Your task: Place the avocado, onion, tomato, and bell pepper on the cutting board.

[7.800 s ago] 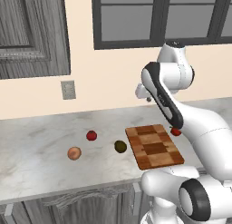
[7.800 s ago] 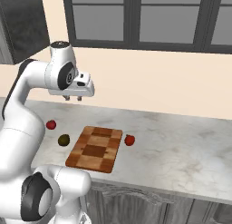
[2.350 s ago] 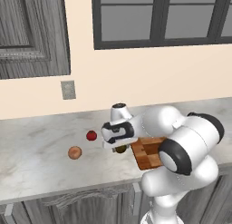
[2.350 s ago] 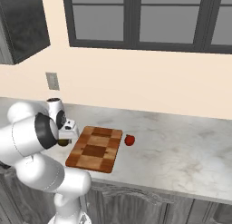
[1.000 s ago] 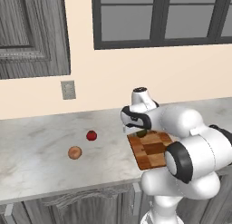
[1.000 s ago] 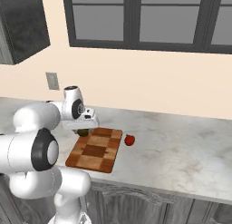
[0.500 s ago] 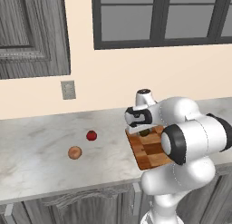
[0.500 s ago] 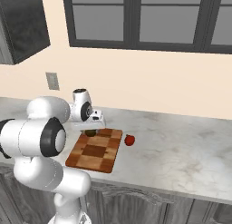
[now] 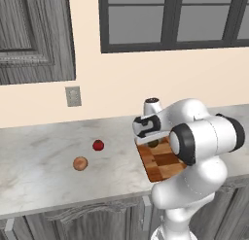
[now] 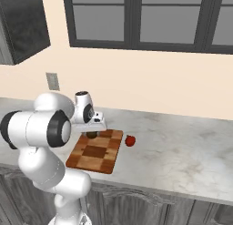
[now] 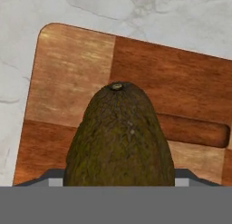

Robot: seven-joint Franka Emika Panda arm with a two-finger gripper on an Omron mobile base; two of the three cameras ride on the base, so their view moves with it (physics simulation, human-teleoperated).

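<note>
A: What colour is the small rough-skinned avocado (image 11: 120, 137)?
B: Dark olive-green, browner toward the stem end.
A: And the flat rectangular wooden cutting board (image 10: 97, 153)?
B: Checkered, light tan blocks beside dark reddish-brown ones.
A: The stone counter (image 9: 39, 151)?
B: Pale grey marble with darker veins.
A: The small smooth onion (image 9: 80, 163)?
B: Orange-tan. The small round fruit (image 9: 98, 145) near it is deep red, as is the other small fruit (image 10: 130, 140) beside the board.
</note>
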